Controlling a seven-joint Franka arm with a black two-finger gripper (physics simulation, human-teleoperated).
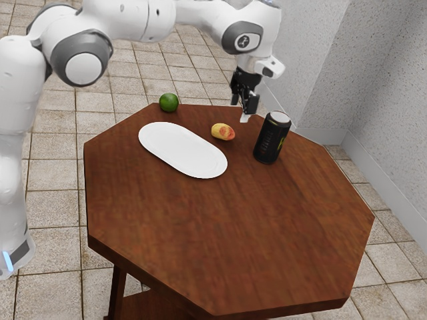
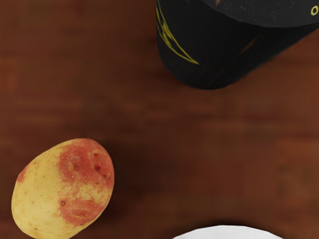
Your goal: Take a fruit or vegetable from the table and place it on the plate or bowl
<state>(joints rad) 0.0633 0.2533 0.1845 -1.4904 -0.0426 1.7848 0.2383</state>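
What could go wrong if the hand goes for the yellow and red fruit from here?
The black can stands close beside the yellow and red fruit, so the hand could knock it over while descending. The fruit is rounded and might roll from a poor grip.

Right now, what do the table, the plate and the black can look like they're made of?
The table looks like polished dark reddish-brown wood: streaky grain, soft sheen. The plate is plain white, smooth and matte, probably ceramic, possibly plastic. The can seems metal: black printed wrap, yellow markings, pale silvery top.
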